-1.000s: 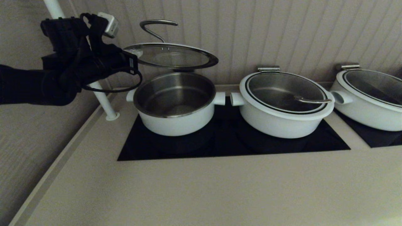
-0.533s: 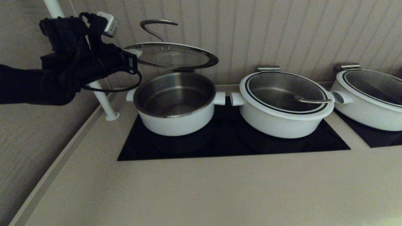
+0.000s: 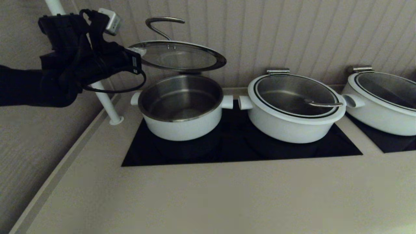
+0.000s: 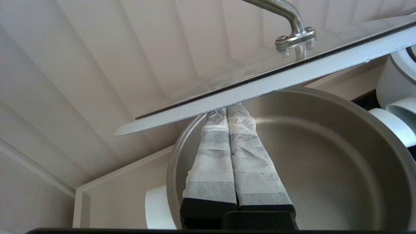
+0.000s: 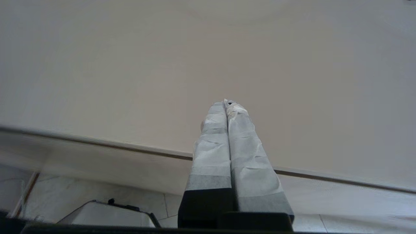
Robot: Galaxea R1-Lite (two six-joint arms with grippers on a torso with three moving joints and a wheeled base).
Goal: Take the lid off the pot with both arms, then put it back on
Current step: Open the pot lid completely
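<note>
The pot (image 3: 182,107) stands open on the left of the black cooktop (image 3: 240,146), its steel inside showing. Above it hangs the lid (image 3: 177,57), tilted, with its left edge higher and its wire handle (image 3: 162,24) on top. My left gripper (image 3: 138,52) is at the lid's left edge. In the left wrist view that left gripper (image 4: 227,112) is shut, its fingertips pressed together under the lid's white rim (image 4: 260,89), over the pot (image 4: 325,162). My right gripper (image 5: 227,104) is shut and holds nothing, facing a plain beige surface; the head view does not show it.
Two wider white pots with their lids on, one (image 3: 294,109) in the middle and one (image 3: 383,100) at the right edge, stand right of the pot. A white pole (image 3: 104,97) rises at the counter's back left corner. A ribbed wall runs close behind.
My left gripper has risen a little, and the lid's left edge and handle have gone up with it. The pots have not moved.
</note>
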